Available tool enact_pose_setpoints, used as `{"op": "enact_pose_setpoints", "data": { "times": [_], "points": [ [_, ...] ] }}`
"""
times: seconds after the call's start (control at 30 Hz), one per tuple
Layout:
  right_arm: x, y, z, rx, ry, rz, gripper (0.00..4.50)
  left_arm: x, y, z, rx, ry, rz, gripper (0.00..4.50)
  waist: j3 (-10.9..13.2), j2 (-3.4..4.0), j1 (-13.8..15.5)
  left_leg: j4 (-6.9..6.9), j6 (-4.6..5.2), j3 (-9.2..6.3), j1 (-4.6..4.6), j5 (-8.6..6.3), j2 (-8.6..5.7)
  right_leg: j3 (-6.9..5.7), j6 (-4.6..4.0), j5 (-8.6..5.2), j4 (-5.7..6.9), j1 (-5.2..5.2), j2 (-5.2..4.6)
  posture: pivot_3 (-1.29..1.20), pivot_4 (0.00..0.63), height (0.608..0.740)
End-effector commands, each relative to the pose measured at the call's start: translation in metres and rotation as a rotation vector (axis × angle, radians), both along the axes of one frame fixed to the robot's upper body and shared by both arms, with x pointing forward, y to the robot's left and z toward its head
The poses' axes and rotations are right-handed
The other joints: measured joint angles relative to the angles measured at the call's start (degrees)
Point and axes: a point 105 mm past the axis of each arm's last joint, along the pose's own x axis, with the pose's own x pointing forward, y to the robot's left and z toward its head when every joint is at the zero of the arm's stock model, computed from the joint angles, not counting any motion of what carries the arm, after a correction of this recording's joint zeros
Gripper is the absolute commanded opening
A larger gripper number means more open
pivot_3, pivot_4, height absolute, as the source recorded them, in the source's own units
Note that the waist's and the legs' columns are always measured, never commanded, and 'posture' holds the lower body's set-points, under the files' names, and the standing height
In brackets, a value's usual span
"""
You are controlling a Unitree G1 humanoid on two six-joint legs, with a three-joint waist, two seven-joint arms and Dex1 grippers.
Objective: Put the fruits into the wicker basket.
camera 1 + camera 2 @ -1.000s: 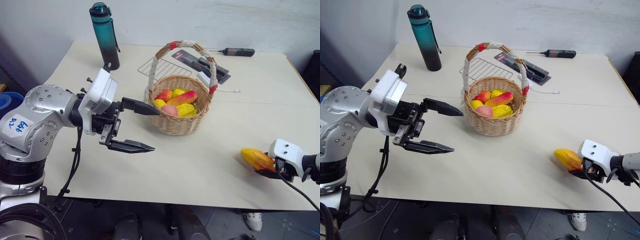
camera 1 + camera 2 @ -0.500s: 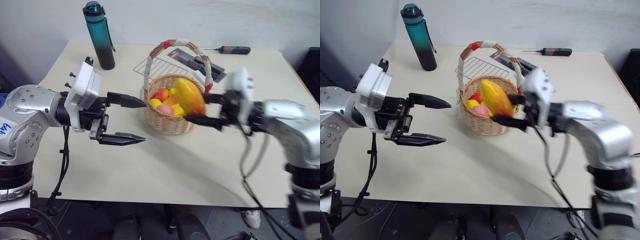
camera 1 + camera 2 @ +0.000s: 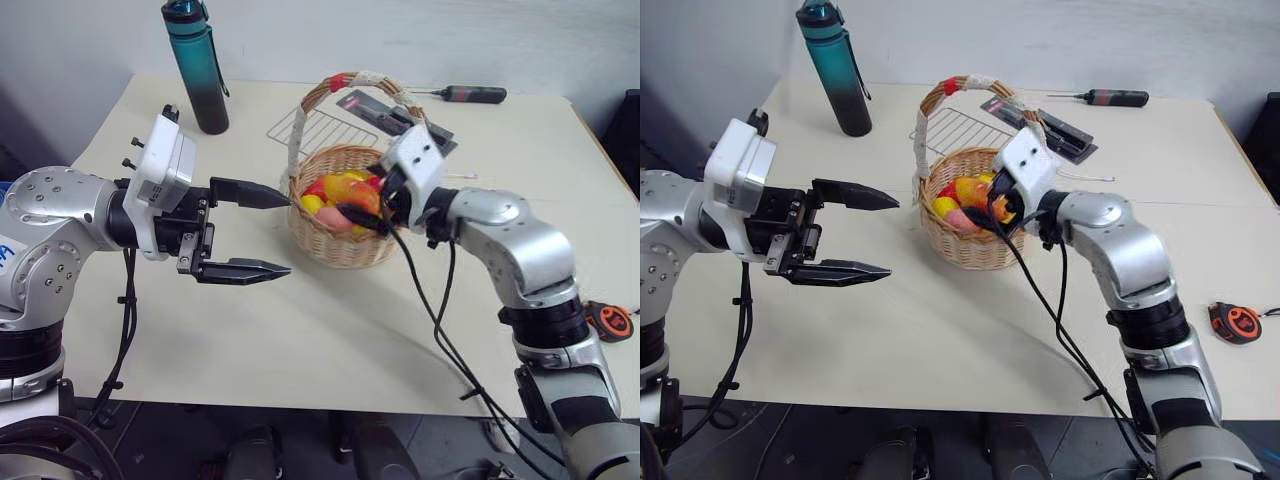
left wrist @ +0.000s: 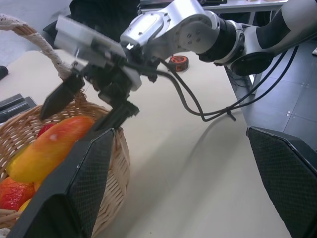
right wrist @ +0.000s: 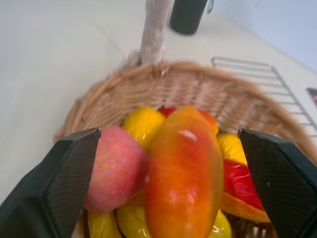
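A: Item, step in hand: the mango (image 5: 184, 173) lies on the fruits in the wicker basket (image 3: 345, 250). The right gripper (image 3: 368, 203) is spread over it, apparently released. A straight withdrawal, clear of the handle, is advised.

B: Left gripper (image 3: 245, 231): spread, empty, beside the basket. Writing: none is legible.

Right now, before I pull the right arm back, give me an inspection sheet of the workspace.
Surface: beige table, bare in front.
Job's things: mango lies on the peach and other fruits in the basket.
Clutter: bottle, wire rack, screwdriver, tape measure, black pack.
Grippers: left pincer open, empty, beside the basket; right pincer open astride the mango, over the basket.
Cables: black cables hang from the right arm.
Surroundings: white wall behind.
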Motion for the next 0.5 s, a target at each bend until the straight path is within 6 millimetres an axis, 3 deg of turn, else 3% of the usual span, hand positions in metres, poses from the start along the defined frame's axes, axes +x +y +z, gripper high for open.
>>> {"op": "enact_pose_setpoints", "data": {
  "times": [0.03, 0.13, 0.2, 0.33, 0.5],
  "points": [
    [-0.036, -0.013, 0.034, 0.137, -0.024, 0.098, 4.46, -0.002, 0.001, 0.008, -0.008, -0.050, 0.004, 4.50, 0.00, 0.00, 0.06, 0.00, -0.01, -0.02, 0.01, 0.01, 0.00, 0.00, 0.00, 0.00, 0.03, 0.01, 0.01, 0.00, 0.150, 0.740],
    [-0.067, -0.031, 0.027, 0.141, 0.061, 0.172, 4.46, 0.000, 0.001, 0.009, -0.009, -0.050, 0.004, 4.50, 0.00, 0.00, 0.25, -0.01, -0.03, -0.06, 0.10, 0.03, 0.01, -0.01, 0.00, 0.00, 0.06, 0.10, 0.03, 0.00, 0.150, 0.740],
    [-0.071, -0.048, 0.019, 0.142, 0.096, 0.105, 4.46, 0.001, 0.001, 0.009, -0.008, -0.051, 0.004, 4.50, -0.01, -0.01, 0.52, -0.02, -0.01, -0.08, 0.14, 0.02, 0.00, -0.02, 0.00, 0.00, 0.01, 0.18, 0.03, 0.00, 0.150, 0.740],
    [-0.054, -0.077, 0.011, 0.201, 0.086, -0.132, 4.46, 0.004, 0.001, 0.010, -0.007, -0.057, 0.005, 4.50, -0.01, -0.01, -0.19, -0.01, 0.10, 0.01, 0.20, 0.03, -0.08, 0.10, 0.05, 0.03, -0.03, 0.24, -0.03, 0.00, 0.150, 0.740],
    [-0.022, -0.070, 0.002, 0.286, 0.030, -0.299, 4.46, 0.006, -0.003, 0.011, -0.008, -0.070, -0.007, 4.50, -0.01, -0.01, -0.64, -0.09, 0.02, -0.01, 0.27, 0.12, 0.01, 0.13, -0.05, 0.07, 0.03, 0.19, 0.14, 0.00, 0.150, 0.740]
  ]
}}
